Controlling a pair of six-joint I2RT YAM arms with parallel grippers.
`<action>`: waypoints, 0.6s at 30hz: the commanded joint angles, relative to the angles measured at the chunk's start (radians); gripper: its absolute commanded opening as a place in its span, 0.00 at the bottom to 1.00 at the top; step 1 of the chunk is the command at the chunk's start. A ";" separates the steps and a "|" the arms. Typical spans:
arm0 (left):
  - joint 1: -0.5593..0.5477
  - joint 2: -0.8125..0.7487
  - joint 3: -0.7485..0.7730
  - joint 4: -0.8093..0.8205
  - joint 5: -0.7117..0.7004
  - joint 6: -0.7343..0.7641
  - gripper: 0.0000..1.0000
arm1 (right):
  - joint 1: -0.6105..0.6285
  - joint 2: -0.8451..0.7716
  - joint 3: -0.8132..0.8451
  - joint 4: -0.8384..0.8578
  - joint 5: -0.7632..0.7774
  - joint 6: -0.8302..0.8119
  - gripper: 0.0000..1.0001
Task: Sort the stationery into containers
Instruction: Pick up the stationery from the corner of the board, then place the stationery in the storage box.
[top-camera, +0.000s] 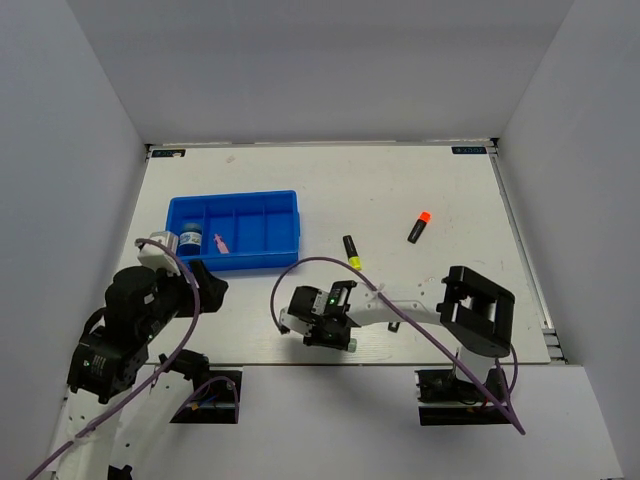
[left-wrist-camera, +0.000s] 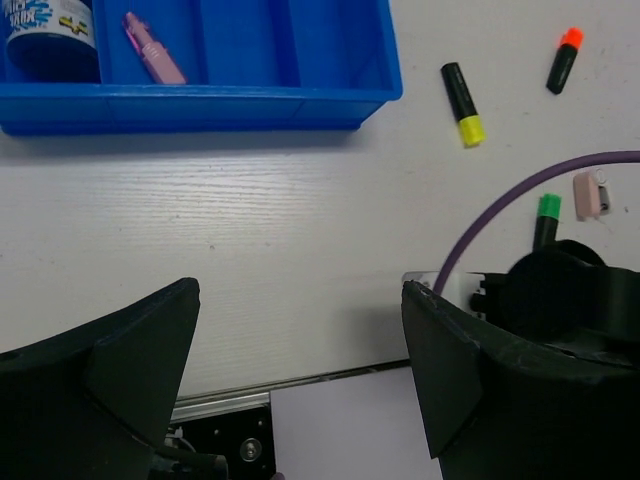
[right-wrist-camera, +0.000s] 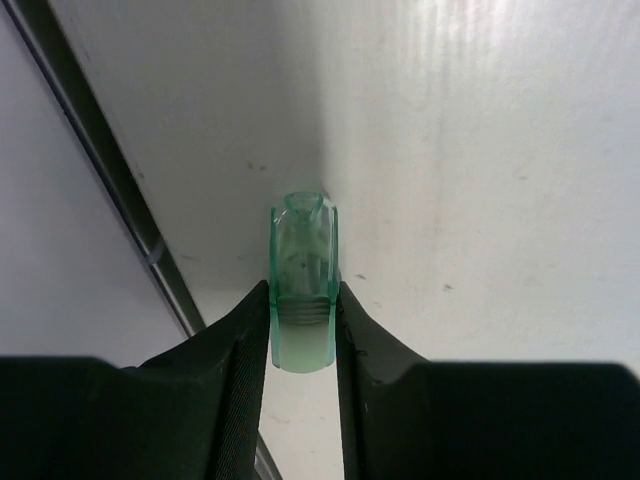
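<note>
The blue divided tray (top-camera: 285, 203) sits at the far left and also shows in the left wrist view (left-wrist-camera: 200, 108). It holds a blue-white cylinder (left-wrist-camera: 48, 35) and a pink stick (left-wrist-camera: 152, 47). My right gripper (right-wrist-camera: 302, 322) is shut on a translucent mint stick (right-wrist-camera: 302, 290), low over the table near its front edge (top-camera: 322, 335). My left gripper (left-wrist-camera: 300, 370) is open and empty, just in front of the tray (top-camera: 205, 285). A yellow-capped highlighter (top-camera: 351, 251), an orange-capped highlighter (top-camera: 419, 227), a green-capped highlighter (left-wrist-camera: 546, 215) and a pale pink item (left-wrist-camera: 590, 195) lie on the table.
A purple cable (top-camera: 300, 265) arcs over the right arm. The table's metal front rail (right-wrist-camera: 120, 190) runs close beside the right gripper. White walls close in the table on the left, right and back.
</note>
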 joint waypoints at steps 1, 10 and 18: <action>-0.002 0.015 0.075 0.000 0.039 -0.008 0.91 | -0.019 -0.004 0.145 -0.051 0.027 -0.065 0.00; -0.001 0.006 0.193 0.086 0.088 -0.026 0.90 | -0.099 0.157 0.677 -0.102 0.036 -0.060 0.00; -0.001 -0.002 0.245 0.169 0.144 -0.023 0.89 | -0.220 0.409 1.052 0.088 -0.080 0.082 0.00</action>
